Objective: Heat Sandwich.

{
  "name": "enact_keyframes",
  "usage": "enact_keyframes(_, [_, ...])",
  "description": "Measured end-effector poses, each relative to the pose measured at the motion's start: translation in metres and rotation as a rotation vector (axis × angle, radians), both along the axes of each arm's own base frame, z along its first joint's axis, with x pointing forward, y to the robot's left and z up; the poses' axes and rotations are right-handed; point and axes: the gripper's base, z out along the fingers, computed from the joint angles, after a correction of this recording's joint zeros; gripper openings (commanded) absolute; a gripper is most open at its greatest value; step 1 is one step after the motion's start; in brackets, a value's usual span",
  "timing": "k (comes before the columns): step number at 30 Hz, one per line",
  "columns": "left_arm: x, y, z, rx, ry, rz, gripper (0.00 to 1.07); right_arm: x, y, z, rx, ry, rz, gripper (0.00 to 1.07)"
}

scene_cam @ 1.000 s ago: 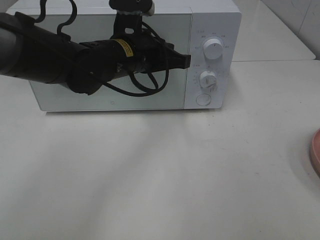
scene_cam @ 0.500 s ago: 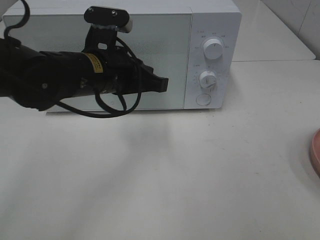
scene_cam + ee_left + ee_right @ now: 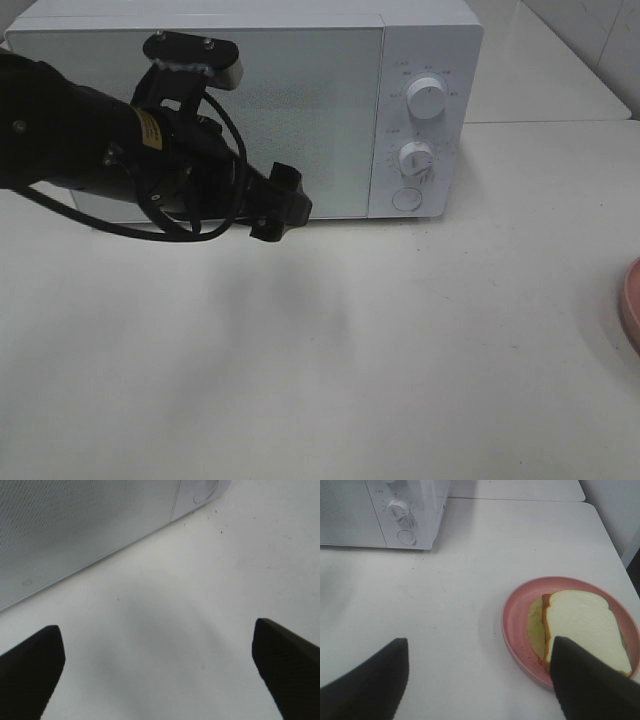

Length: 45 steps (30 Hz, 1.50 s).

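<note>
The sandwich (image 3: 582,625), white bread with a brown crust and pale yellow-green filling, lies on a round pink plate (image 3: 510,630) in the right wrist view. My right gripper (image 3: 480,685) hovers open above the table just short of the plate, one finger overlapping the sandwich's near corner in the picture. The white microwave (image 3: 320,100) stands at the back with its door closed. In front of the door's lower part my left gripper (image 3: 278,207) hangs open and holds nothing. Its wrist view shows the left gripper (image 3: 160,670) spread wide over bare table beside the microwave (image 3: 75,525).
Two knobs (image 3: 427,98) and a round button sit on the microwave's right panel. Only the plate's edge (image 3: 632,310) shows at the far right of the high view. The table's right edge runs behind the plate in the right wrist view.
My left gripper has drawn back left and down from the right edge of the microwave door and has opened its jaws. The right gripper's view is only given now.
</note>
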Motion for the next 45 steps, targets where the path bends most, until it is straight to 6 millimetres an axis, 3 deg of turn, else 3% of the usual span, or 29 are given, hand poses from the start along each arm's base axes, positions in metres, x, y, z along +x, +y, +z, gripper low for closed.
enact_keyframes(7, [-0.009,0.007,0.000,0.067,0.111,0.008,0.98,0.000,0.000,0.000,0.000,0.000,0.000,0.75])
enact_keyframes(17, [-0.008,0.004,0.032,0.184,0.244,-0.011,0.98,0.000,0.000,0.000,0.000,0.000,0.000,0.75])
enact_keyframes(25, [-0.011,0.018,0.036,0.253,0.358,0.012,0.98,0.000,0.000,0.000,0.000,0.000,0.000,0.75])
enact_keyframes(33, [0.010,0.075,0.033,0.277,0.536,0.124,0.98,0.000,0.000,0.000,0.000,0.000,0.000,0.75])
enact_keyframes(35, [0.011,0.079,0.032,0.280,0.547,0.127,0.98,0.000,0.000,0.000,0.000,0.000,0.000,0.75])
enact_keyframes(45, [0.021,0.141,0.032,0.301,0.699,0.258,0.98,0.000,0.000,0.000,0.000,0.000,0.000,0.75])
